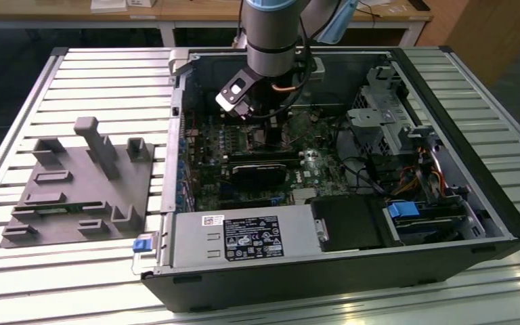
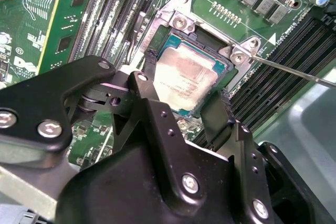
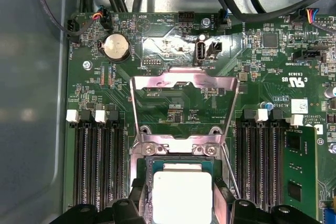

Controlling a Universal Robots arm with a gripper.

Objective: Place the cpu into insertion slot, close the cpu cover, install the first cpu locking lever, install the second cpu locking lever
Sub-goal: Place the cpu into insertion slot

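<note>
The cpu (image 2: 189, 72) has a dull, brushed silver-grey metal top. The cpu cover (image 3: 157, 82) is thin polished steel (it throws pinkish glare). The gripper (image 2: 184, 81) looks matt black, with bright metal screw heads. The motherboard (image 3: 157, 45) is glossy green. At nine o'clock in the exterior view, a fixture (image 1: 79, 183) of matt grey plastic lies on a ribbed, satin metal table (image 1: 25, 88).

The arm (image 1: 273, 30) reaches down almost upright. Its wrist (image 1: 242, 93) is bent slightly toward the exterior view's left. The gripper (image 2: 186, 76) points straight down. In both wrist views its two black fingers (image 2: 151, 77) are spread apart and roughly parallel, with a clear gap between them, clamping nothing.
</note>
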